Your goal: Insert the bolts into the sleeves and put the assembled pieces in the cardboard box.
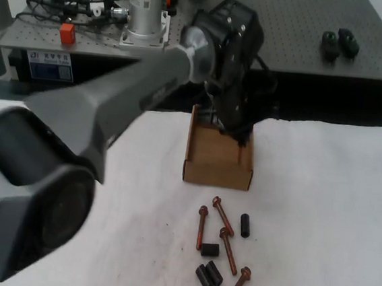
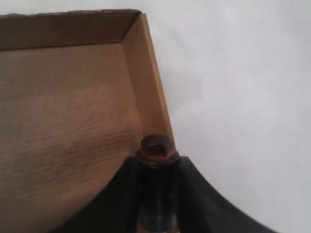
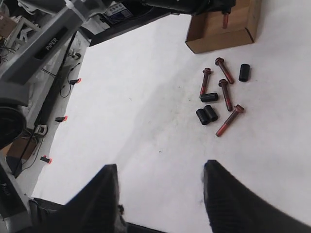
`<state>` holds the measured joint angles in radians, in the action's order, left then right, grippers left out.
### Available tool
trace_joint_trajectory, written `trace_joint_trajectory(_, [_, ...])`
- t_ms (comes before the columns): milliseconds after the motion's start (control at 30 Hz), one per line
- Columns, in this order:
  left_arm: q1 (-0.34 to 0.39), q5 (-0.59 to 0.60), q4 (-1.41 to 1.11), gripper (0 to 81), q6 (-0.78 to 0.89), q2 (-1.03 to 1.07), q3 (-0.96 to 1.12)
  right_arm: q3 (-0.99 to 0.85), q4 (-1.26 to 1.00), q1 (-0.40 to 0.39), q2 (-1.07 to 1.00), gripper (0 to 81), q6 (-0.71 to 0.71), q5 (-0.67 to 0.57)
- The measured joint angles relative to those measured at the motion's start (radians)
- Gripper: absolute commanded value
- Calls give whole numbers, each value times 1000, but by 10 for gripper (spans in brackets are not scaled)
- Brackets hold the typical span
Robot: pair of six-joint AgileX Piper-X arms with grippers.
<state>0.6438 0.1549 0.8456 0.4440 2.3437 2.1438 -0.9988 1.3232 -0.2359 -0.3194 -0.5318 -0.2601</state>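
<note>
Left pincer, pinching a sleeved bolt with its long axis pointing down, hangs directly over the open cardboard box; right pincer, spread and empty, hovers above the counter, well apart from the loose bolts.

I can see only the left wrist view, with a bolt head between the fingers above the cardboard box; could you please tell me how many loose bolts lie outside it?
Observer: Four bolts lie loose on the white cloth, in front of the cardboard box.
Operator: Thank you. Are there sleeves for them?
Observer: Yes, four black sleeves lie scattered among those bolts.
Operator: And where is the other arm, please?
Observer: The right gripper hangs open above bare cloth, with the loose parts between it and the box.
</note>
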Motion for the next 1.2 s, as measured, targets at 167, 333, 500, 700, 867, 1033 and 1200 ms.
trace_joint_trajectory(167, [0, 0, 12, 31, 36, 57, 50, 0, 11, 0, 0, 395, -3, 4])
trace_joint_trajectory(333, [0, 4, 16, 244, 64, 93, 55, 0, 12, 0, 0, 395, -3, 2])
trace_joint_trajectory(500, [0, 1, -29, 361, 74, 94, 57, 0, 12, 0, 0, 395, -3, 2])
trace_joint_trajectory(700, [-11, 31, -29, 299, 137, 83, 57, 0, 12, 0, 0, 395, -3, 20])
trace_joint_trajectory(867, [-31, 27, 1, 281, 84, 8, 57, 55, 19, 0, -139, 395, 93, 65])
trace_joint_trajectory(1033, [-50, -96, 145, 281, -122, -157, 62, 102, -36, 0, -432, 395, 225, 90])
trace_joint_trajectory(1200, [-53, -199, 214, 281, -194, -417, -125, 99, -184, 0, -733, 395, 266, 92])
